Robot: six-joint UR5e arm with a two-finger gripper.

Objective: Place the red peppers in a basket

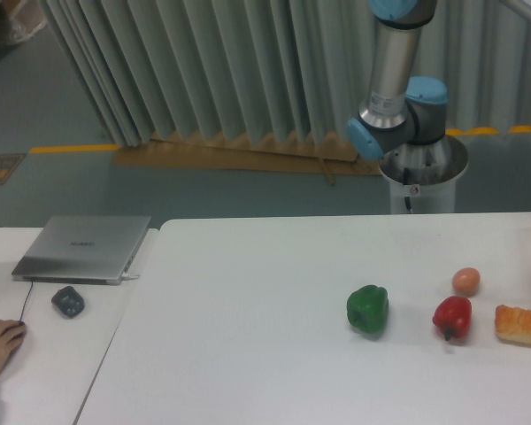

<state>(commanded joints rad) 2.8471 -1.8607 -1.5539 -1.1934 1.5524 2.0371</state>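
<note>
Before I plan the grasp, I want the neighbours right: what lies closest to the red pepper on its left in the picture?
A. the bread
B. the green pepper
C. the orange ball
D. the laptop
B: the green pepper sits on the white table just left of the red pepper, apart from it.

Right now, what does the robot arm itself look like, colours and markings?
The UR5e arm has silver-grey metal tube segments with light blue caps at its joints. It stands on a round grey pedestal bearing a small red-and-white sticker. The gripper is out of frame.
</note>
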